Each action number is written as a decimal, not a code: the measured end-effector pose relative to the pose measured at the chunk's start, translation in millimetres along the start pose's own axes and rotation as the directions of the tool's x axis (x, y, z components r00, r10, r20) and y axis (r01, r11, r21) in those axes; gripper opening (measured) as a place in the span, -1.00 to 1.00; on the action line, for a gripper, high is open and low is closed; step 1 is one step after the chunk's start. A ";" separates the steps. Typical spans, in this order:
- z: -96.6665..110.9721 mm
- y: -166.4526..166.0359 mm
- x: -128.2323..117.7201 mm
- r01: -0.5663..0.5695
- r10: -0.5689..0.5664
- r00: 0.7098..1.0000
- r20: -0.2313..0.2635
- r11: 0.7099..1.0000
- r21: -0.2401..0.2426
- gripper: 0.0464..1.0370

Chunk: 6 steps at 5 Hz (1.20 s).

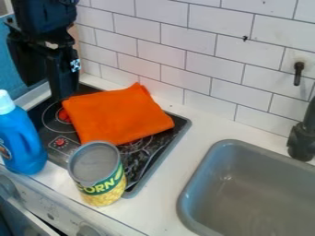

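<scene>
Pincer: I see my black gripper (54, 90) at the upper left, pointing down above the back left part of the stove top (157, 162). I cannot tell if it is open or closed.
Orange cloth: the cloth (117, 115) lies folded on the stove top, over its back and middle part, with one corner raised toward the tiles. It is the thing nearest to my gripper, just beside it in my view. I cannot tell if they touch.
Stove top: it is black, with a grey rim and red marks at the left of the cloth, and it is set on the white counter (161, 203).
Can: the can (100, 177), with grey top and a green and yellow label, stands upright at the front edge of the stove top, in front of the cloth.
Bottle: the blue bottle (23, 140) with white cap (5, 102) stands at the left, near the can but apart from it.
Sink: the grey sink (258, 189) is at the right, with a black faucet (300, 140) at its back.
Wall: white tiles (188, 41) are behind the counter, and a small black hook (298, 73) is on them at the right.
</scene>
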<state>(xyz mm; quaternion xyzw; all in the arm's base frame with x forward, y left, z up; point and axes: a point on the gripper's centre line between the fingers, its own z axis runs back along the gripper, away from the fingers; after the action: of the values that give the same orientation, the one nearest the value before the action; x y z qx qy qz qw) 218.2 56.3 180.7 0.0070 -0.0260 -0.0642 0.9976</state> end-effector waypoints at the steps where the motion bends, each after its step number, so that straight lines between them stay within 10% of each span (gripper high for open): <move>1: -5.1 -0.4 -1.9 -0.002 0.002 1.000 -0.020 1.000 -0.008 0.93; 6: 0.6 64.1 -39.7 -0.116 0.119 0.993 -0.026 0.989 0.087 0.93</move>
<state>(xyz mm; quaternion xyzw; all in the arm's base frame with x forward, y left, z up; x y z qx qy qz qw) 187.0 124.9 180.4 0.0489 -0.0136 -0.0040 0.9987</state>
